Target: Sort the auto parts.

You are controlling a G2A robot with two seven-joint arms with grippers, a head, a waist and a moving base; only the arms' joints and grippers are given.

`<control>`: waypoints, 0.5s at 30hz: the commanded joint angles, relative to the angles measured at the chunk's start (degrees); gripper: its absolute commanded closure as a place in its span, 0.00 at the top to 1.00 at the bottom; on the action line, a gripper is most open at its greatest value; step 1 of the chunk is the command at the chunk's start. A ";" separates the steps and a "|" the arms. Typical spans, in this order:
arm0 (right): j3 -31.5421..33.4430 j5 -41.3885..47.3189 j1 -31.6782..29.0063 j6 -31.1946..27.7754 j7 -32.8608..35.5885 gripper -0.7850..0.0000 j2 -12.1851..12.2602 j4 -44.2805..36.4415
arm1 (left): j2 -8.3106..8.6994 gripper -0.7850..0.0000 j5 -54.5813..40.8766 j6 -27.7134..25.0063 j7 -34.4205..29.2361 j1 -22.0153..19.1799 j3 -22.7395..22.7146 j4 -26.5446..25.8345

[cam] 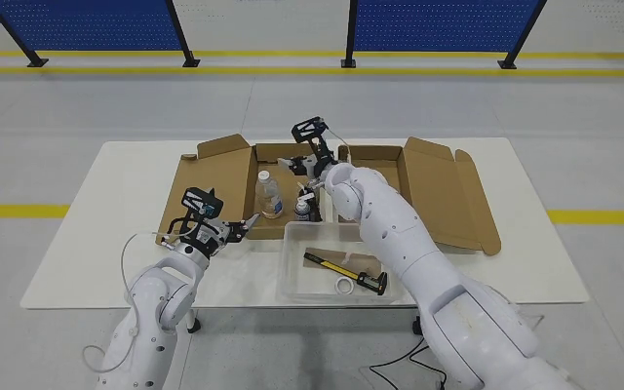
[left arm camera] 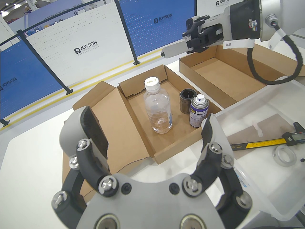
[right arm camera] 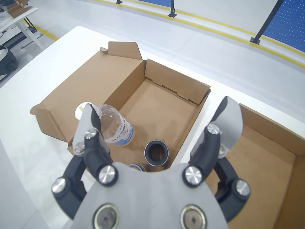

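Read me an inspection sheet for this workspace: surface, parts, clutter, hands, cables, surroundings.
Surface: white table carrying a left box, a right box and a clear bin.
Job's things: bottle, spray can and black sleeve upright in the left box; caliper and metal ring in the clear bin.
Clutter: flat brown sheet under the caliper in the clear bin.
Hands: left hand open, by the left box's front; right hand open, above the left box.
Cables: black corrugated cable looped at the right wrist.
Surroundings: blue and white barrier panels, yellow floor lines.
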 commanded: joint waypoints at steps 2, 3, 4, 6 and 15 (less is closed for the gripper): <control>1.30 -1.35 -2.45 1.03 1.18 1.00 1.22 -4.99 | 0.00 1.00 0.00 0.00 0.00 0.00 0.00 0.00; 1.85 -2.06 -3.41 1.75 1.84 1.00 1.70 -6.97 | 0.00 1.00 0.00 0.00 0.00 0.00 0.00 0.00; 2.59 -3.05 -4.88 2.61 2.82 1.00 2.35 -9.89 | 0.00 1.00 0.00 0.00 0.00 0.00 0.00 0.00; 3.48 -4.75 -6.78 3.77 4.85 1.00 3.19 -13.72 | 0.00 1.00 0.00 0.00 0.00 0.00 0.00 0.00; 9.24 -16.02 -17.99 7.89 24.78 1.00 7.61 -37.35 | 0.00 1.00 0.00 0.00 0.00 0.00 0.00 0.00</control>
